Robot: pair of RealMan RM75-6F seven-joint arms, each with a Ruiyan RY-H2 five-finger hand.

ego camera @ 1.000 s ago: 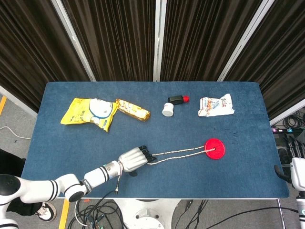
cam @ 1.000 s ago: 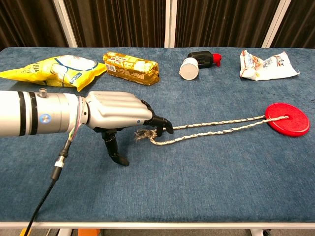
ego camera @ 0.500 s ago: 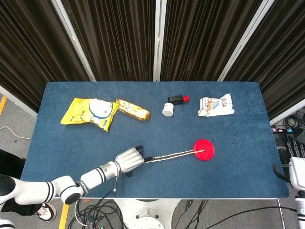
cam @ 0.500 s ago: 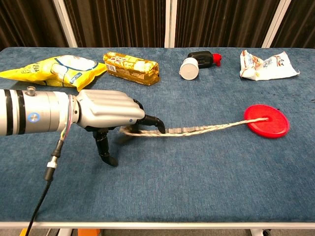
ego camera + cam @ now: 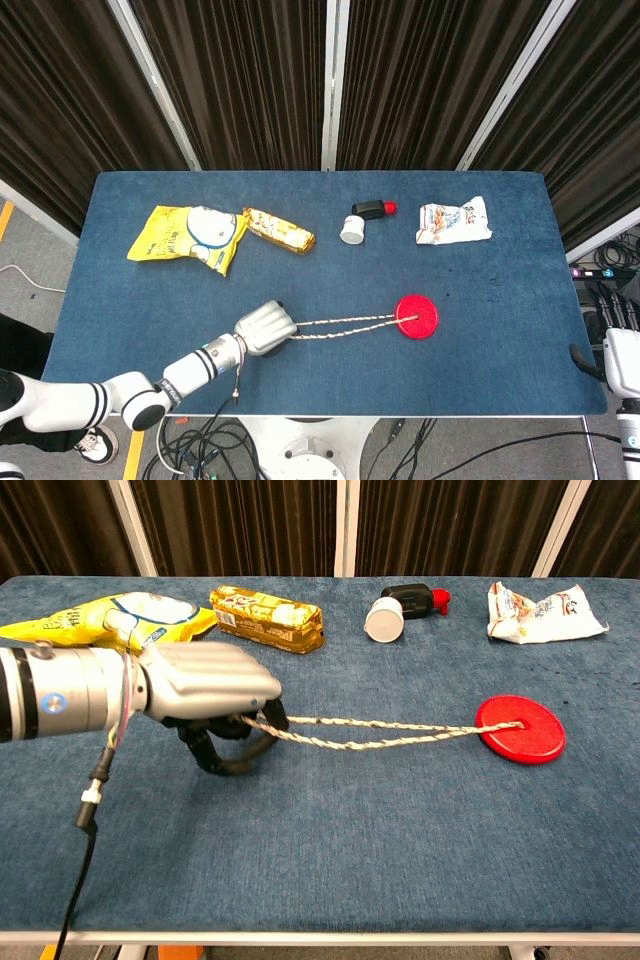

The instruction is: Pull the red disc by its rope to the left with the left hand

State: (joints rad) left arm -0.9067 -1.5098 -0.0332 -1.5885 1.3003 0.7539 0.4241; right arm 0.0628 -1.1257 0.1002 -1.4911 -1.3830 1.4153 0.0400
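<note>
The flat red disc lies on the blue table right of centre. A twisted, two-strand rope runs from its middle leftward. My left hand grips the rope's left end, its fingers curled down around it near the table's front left. The rope stretches nearly straight between hand and disc. At the lower right edge of the head view, my right hand shows, with its black fingers and thumb.
Along the back lie a yellow snack bag, a gold wrapped bar, a white cap with a small black and red bottle, and a white crumpled packet. Cables hang below the front edge.
My left hand has drawn back to the left with the rope in its grip. The rope has pulled straighter and the red disc has slid leftward.
</note>
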